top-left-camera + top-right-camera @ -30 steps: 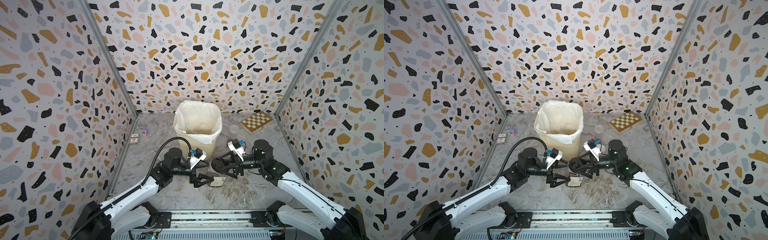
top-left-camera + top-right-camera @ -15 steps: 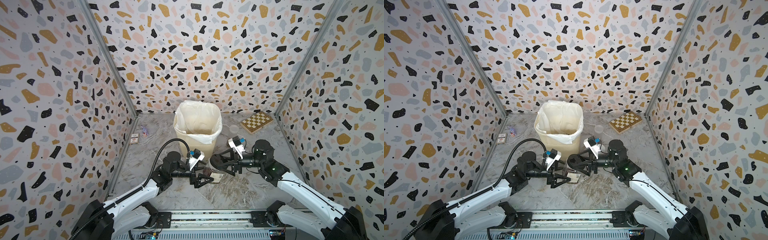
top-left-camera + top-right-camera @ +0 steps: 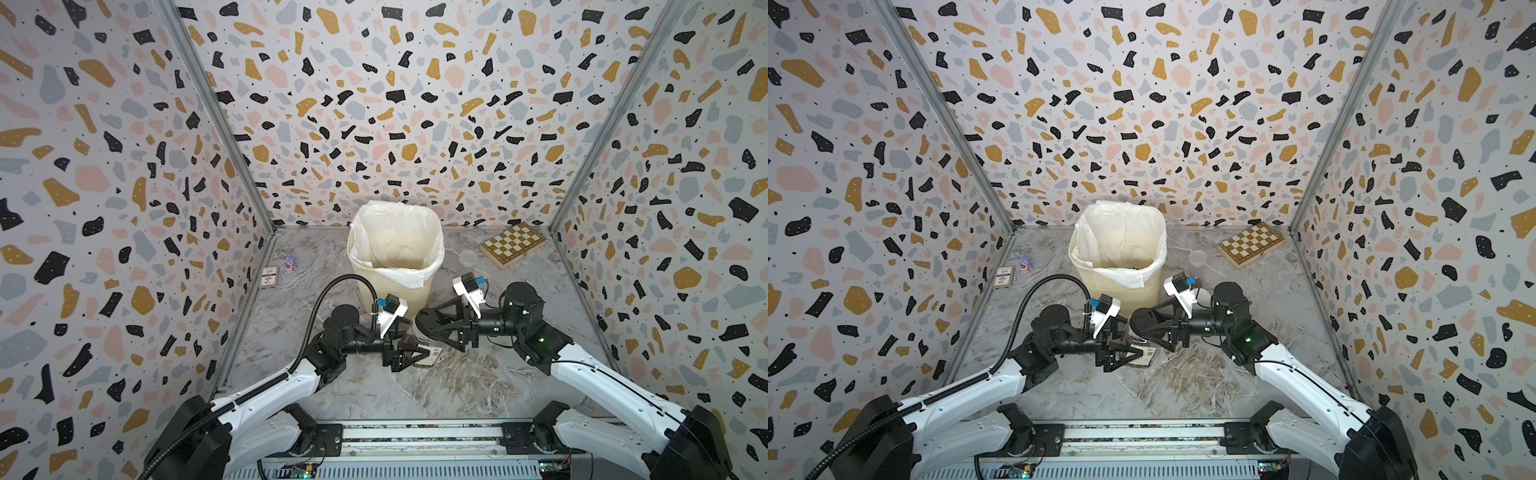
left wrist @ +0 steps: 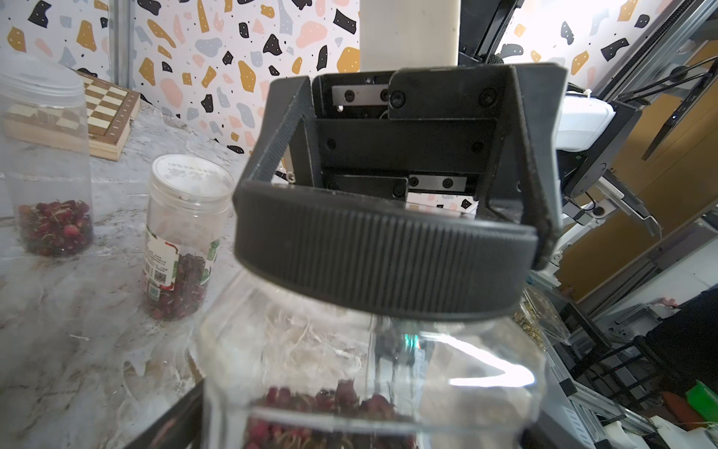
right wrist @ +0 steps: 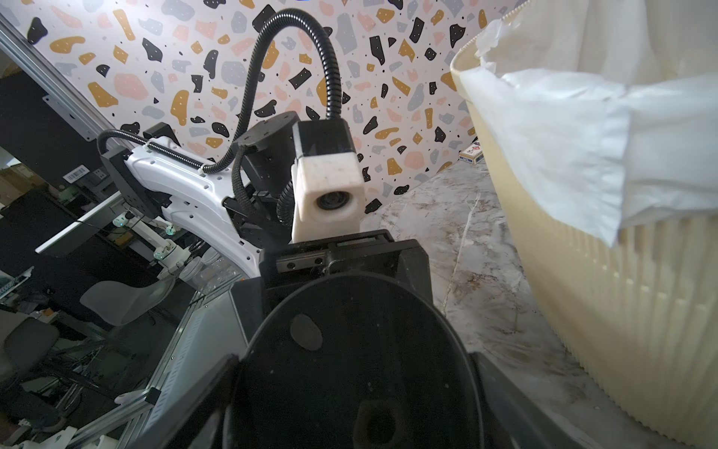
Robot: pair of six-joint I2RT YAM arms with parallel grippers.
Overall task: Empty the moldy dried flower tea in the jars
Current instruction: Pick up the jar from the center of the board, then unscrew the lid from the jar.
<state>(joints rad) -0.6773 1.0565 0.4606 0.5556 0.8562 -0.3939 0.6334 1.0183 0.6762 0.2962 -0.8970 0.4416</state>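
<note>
right end effector (image 4: 392, 212): grasping wide black ribbed lid (image 4: 384, 264) | left end effector (image 3: 413, 345): around squat clear jar (image 4: 369, 369), cannot tell grip

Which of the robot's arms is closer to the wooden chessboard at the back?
Right. The right end effector, gripping the black lid, is on the same side as the chessboard. The left end effector, at the squat jar, is farther away, on the opposite side.
</note>
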